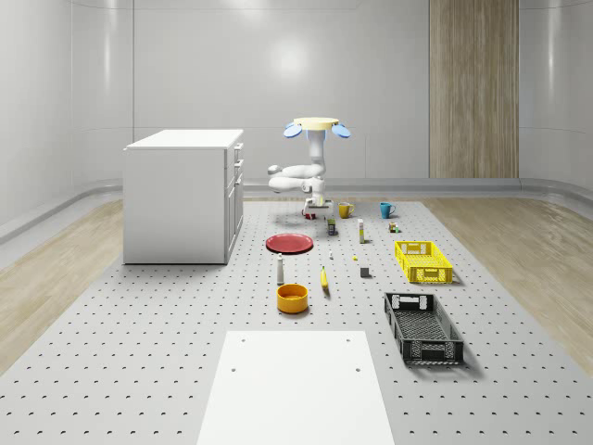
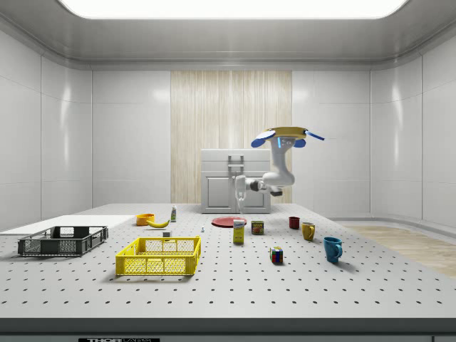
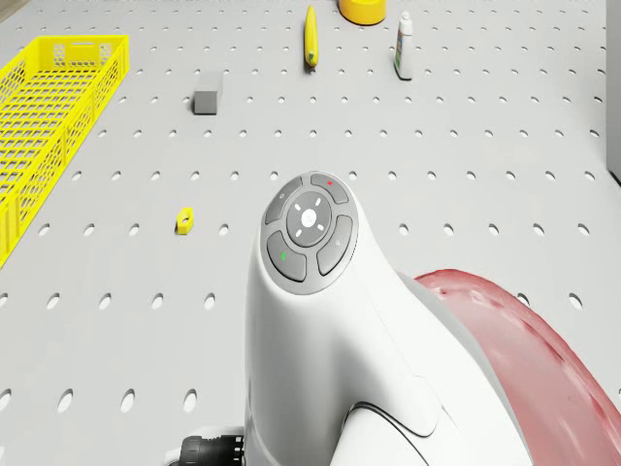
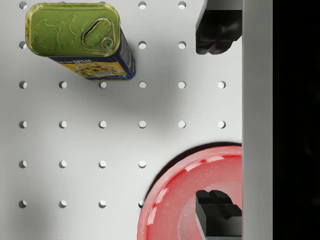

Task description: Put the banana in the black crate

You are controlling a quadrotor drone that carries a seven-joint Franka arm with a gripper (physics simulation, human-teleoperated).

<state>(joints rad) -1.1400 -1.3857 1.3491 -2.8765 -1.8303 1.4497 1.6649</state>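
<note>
While the banana (image 1: 324,279) lies untouched on the bench (image 1: 167,315) beside the orange bowl (image 1: 292,298), well ahead of the tool (image 4: 217,120), the black crate (image 1: 422,327) waits farther off, beyond it. The tool hangs with its fingers (image 4: 216,31) apart and empty, over the red plate's (image 4: 190,200) edge near a tin can (image 4: 80,40). Hovering at the bench's far end, the drone (image 1: 317,127) seems only to be starting its approach.

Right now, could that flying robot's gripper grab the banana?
Probably not yet. The gripper hangs open above the red plate and a tin; the banana lies apart, beside the orange bowl. Nothing blocks the way.
</note>
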